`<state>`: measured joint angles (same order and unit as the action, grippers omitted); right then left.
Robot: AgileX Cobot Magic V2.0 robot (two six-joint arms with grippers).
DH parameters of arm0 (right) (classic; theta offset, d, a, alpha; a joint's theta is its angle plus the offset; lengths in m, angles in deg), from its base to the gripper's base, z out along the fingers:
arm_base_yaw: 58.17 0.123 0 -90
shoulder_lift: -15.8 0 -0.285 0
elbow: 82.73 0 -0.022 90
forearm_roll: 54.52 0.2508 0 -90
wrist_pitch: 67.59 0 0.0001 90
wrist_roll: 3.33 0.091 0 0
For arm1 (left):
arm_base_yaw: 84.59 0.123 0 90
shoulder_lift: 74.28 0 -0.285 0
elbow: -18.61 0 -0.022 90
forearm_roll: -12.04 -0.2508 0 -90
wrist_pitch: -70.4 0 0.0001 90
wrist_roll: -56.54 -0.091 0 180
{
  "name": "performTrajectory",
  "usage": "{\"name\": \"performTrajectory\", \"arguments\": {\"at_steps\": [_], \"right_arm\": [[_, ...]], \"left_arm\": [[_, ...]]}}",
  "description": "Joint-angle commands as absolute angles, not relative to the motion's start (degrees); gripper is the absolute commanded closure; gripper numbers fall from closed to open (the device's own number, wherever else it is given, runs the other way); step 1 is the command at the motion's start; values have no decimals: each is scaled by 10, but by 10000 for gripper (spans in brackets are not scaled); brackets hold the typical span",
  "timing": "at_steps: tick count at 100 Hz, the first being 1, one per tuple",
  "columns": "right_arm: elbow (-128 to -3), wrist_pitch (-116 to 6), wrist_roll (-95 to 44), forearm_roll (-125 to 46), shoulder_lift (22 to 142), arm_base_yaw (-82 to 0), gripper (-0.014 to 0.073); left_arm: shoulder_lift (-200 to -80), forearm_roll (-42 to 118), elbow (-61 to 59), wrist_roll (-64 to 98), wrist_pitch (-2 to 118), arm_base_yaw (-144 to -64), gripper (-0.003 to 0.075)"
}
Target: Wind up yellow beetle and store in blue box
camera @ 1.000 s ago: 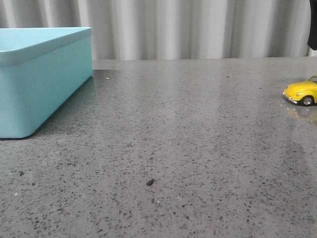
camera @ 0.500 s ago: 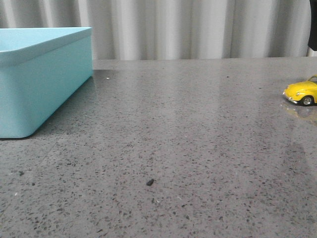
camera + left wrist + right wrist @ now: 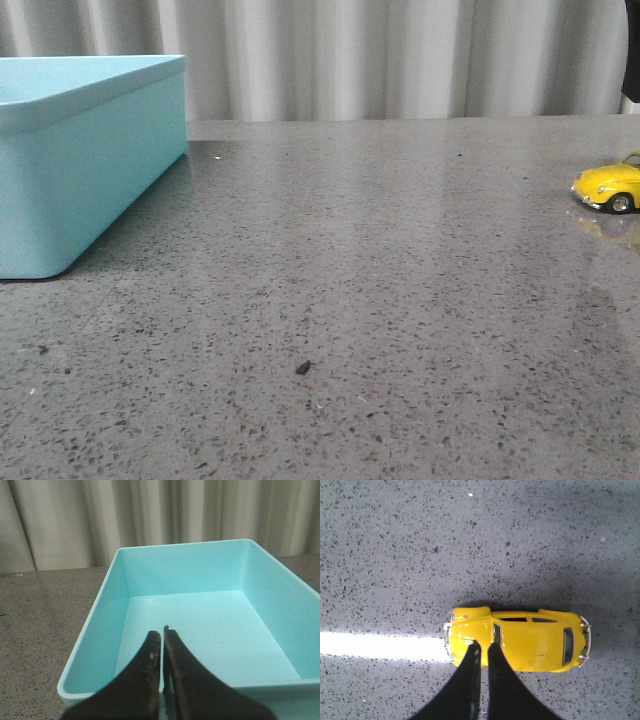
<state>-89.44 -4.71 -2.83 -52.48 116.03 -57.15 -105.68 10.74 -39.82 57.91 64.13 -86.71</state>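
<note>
So the yellow beetle [image 3: 610,187] is sitting on its wheels over at the right edge of the desk [image 3: 380,260], partly cut off in the front view. The blue box [image 3: 80,170] is way over at the left edge, toward the far corner — well apart from the car.

From the right wrist view, the right tool [image 3: 483,650] hangs right above the beetle [image 3: 520,639], with its dark fingers [image 3: 470,680] pinched nearly together, just a thin slit between the tips, and nothing in them. The tips sit over the car's front half, near the windshield; whether they're touching the car, I can't tell.

The left tool [image 3: 162,636] is above the near end of the box [image 3: 100,630], also pressed shut with only a hairline gap — empty. The box's inside looks bare as far as it shows. There's a small dark speck [image 3: 303,367] on the desk nearer the front edge.
</note>
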Motion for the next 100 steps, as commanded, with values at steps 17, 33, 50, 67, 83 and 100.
{"name": "performTrajectory", "arguments": {"at_steps": [17,33,50,67,83,100], "right_arm": [[-914,-60,-33,-525,1138,-573,644],[-914,-60,-33,-525,1138,-573,644],[-914,-60,-33,-525,1138,-573,644],[-914,-59,-33,-525,1138,-573,644],[-914,-45,-39,-525,1138,-573,644],[-914,-27,-39,-525,1158,-573,644]], "left_arm": [[-1062,108,-377,584,691,-871,741],[-1062,108,-377,584,691,-871,741],[-1062,108,-377,584,691,-871,741],[-1062,108,-377,584,691,-871,741],[-1062,108,-377,584,691,-871,741],[-1062,108,-377,584,691,-871,741]]}}
